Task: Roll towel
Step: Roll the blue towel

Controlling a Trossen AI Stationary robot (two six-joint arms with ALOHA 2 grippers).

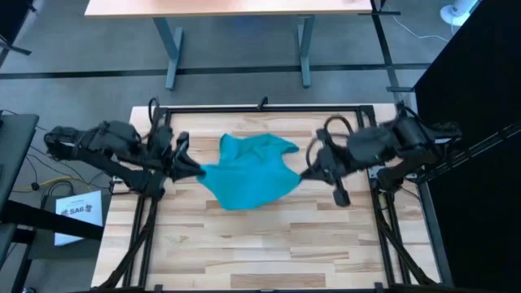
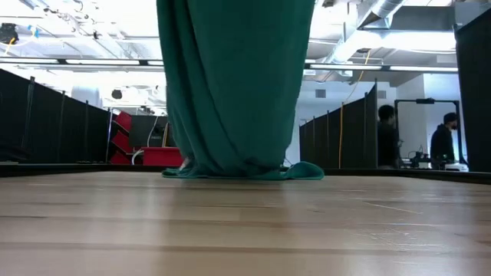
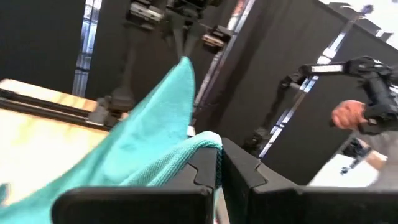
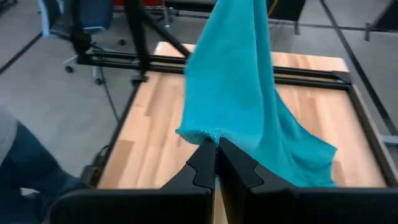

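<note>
The teal towel (image 1: 248, 175) hangs bunched between my two grippers over the far half of the wooden table. In the low view the towel (image 2: 234, 84) drops as a folded curtain, and its lower edge (image 2: 299, 172) rests on the tabletop. My left gripper (image 1: 195, 169) is shut on the towel's left end and my right gripper (image 1: 306, 172) is shut on its right end. Each wrist view shows the cloth running from that arm's fingers toward the other arm. My left gripper (image 3: 219, 155) pinches a bunched edge of the towel (image 3: 202, 142) between its two fingers, reaching in roughly level from the table's left. The cloth runs up and away toward the other arm. My right gripper (image 4: 216, 149) pinches a hemmed edge of the towel (image 4: 208, 135) between its fingertips, coming from the table's right and slanting down. The towel hangs below the hold, its lower part on the table.
A black frame (image 1: 260, 109) rims the table. The near half of the tabletop (image 1: 260, 252) is bare wood. A desk (image 1: 236, 8) stands beyond the far edge. People (image 2: 387, 134) stand in the room behind, and a person's hand (image 3: 348, 115) shows far off.
</note>
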